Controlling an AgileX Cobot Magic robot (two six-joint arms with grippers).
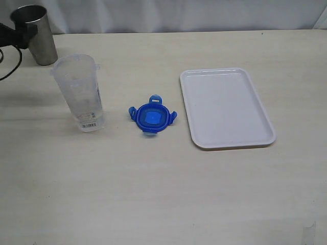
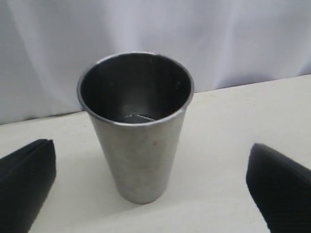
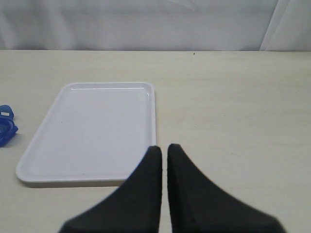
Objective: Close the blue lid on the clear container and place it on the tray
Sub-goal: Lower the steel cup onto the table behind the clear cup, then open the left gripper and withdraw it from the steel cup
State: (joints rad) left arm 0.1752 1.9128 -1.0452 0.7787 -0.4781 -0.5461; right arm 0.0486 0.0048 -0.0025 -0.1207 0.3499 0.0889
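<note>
The clear container (image 1: 79,92) stands upright and uncovered on the left of the table, a barcode sticker near its base. To its right the blue lid (image 1: 152,117) lies flat on the table with its flaps spread; one edge of the blue lid (image 3: 6,127) shows in the right wrist view. Further right lies the white tray (image 1: 225,107), bare. My left gripper (image 1: 23,31) is at the far back left, open, its fingers either side of a grey metal cup (image 2: 136,126). My right gripper (image 3: 164,148) is shut on nothing, just off the tray (image 3: 92,131) corner; the exterior view does not show it.
The grey metal cup (image 1: 37,34) stands at the back left, behind the clear container. A white curtain closes off the far edge of the table. A black cable (image 1: 10,64) hangs near the left edge.
</note>
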